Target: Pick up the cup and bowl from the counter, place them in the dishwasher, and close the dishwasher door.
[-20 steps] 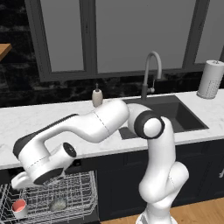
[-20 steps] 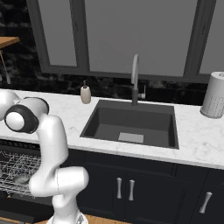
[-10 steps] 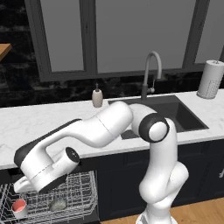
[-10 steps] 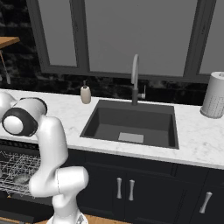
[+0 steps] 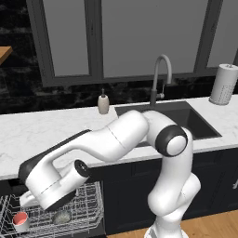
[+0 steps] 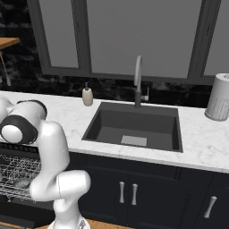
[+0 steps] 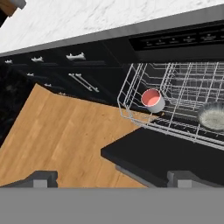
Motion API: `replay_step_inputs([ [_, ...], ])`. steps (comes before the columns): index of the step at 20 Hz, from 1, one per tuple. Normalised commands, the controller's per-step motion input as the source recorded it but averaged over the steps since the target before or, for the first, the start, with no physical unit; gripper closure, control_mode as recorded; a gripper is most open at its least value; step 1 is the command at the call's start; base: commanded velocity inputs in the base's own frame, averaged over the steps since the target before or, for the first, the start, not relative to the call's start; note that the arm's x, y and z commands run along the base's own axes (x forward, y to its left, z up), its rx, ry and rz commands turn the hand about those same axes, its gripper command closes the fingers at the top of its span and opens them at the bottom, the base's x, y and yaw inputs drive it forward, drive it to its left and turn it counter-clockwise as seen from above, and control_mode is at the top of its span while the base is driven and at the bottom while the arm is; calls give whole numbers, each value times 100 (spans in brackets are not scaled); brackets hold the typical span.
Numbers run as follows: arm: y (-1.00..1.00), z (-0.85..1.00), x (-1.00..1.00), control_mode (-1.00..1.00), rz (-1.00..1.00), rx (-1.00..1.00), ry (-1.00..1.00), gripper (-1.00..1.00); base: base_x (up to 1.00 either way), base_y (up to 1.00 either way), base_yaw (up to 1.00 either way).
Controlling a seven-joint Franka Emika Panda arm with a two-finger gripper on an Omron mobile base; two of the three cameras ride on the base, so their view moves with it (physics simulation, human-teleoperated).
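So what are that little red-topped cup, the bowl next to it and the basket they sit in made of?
It's a rendering, so these are guesses. The cup looks like glossy white ceramic or plastic with a red inside. The bowl looks like dull grey metal, speckled inside. The rack looks like thin silvery steel wire, an open grid you can see through.

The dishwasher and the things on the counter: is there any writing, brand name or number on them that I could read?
None can be read.
Dishwasher control strip: a row of tiny pale marks, too small and blurred to read.
Soap bottle: no label.
Paper towel roll: a faint dotted pattern, no words.
Cup and bowl in the rack: no writing.
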Motion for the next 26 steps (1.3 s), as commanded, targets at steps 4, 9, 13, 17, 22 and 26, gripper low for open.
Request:
replay_step_inputs([
  [4,-14,0,-18,-100,-8,0,0,-100,0,0,0],
  [9,-3,0,-22,-100,-7,0,-1,-100,0,0,0],
  [13,0,-2,-57,-100,-7,0,-10,-100,0,0,0],
  [17,0,-18,-68,-100,-8,0,-16,-100,0,0,0],
  [22,0,0,-54,-100,-11,0,-18,-100,0,0,0],
  [26,-1,-4,-70,-100,-19,0,-13,-100,0,0,0],
])
